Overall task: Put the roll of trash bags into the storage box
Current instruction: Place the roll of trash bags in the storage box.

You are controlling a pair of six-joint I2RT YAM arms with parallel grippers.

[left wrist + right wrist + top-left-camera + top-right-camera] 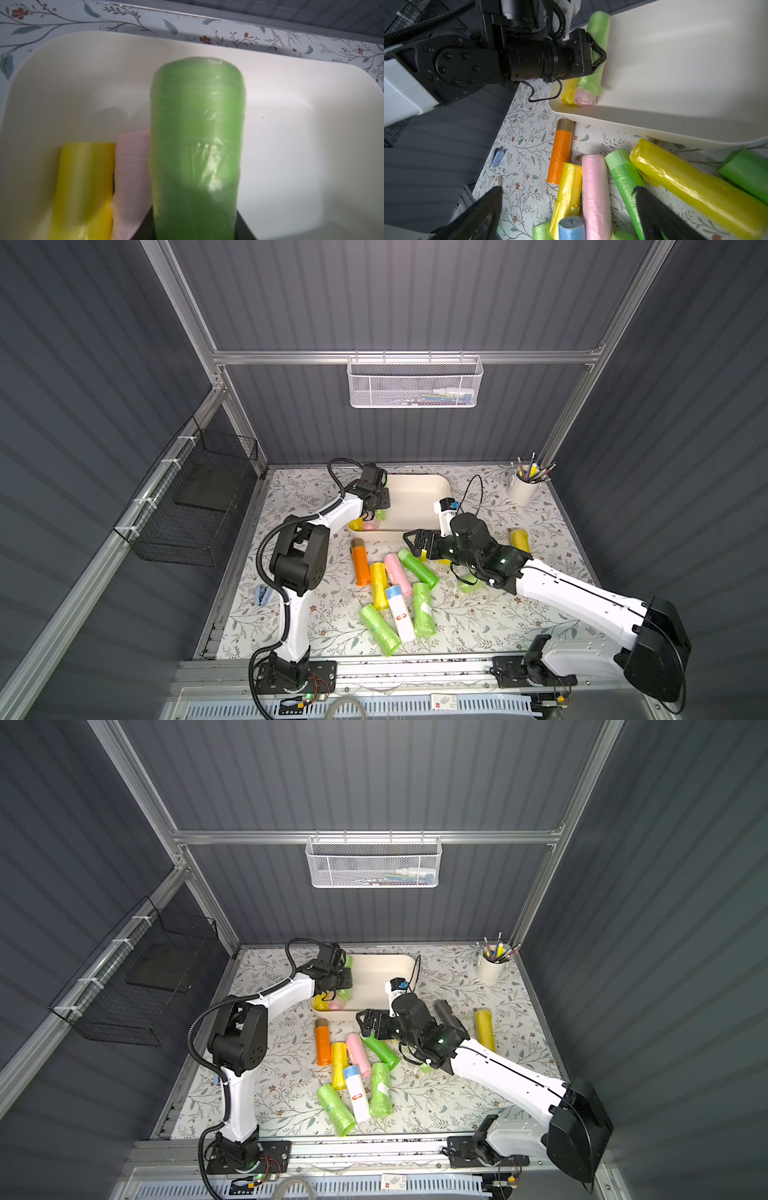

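Note:
My left gripper [376, 506] [195, 224] is shut on a green roll of trash bags [197, 135] [599, 31] inside the left end of the cream-white storage box [419, 493] [291, 124]. The roll lies alongside a pink roll [133, 176] and a yellow roll [83, 187] in the box; whether it rests on the floor is hidden. My right gripper [409, 545] [569, 193] stands open just in front of the box, above several loose rolls, holding nothing.
Loose on the table are an orange roll [360, 562], a blue-and-white roll [400, 614], a far-right yellow roll [519, 541] and others. A pen cup [523, 485] stands back right, a blue clip [262, 595] lies left. A white mesh basket [413, 383] and a black wire basket [195, 506] hang on the walls.

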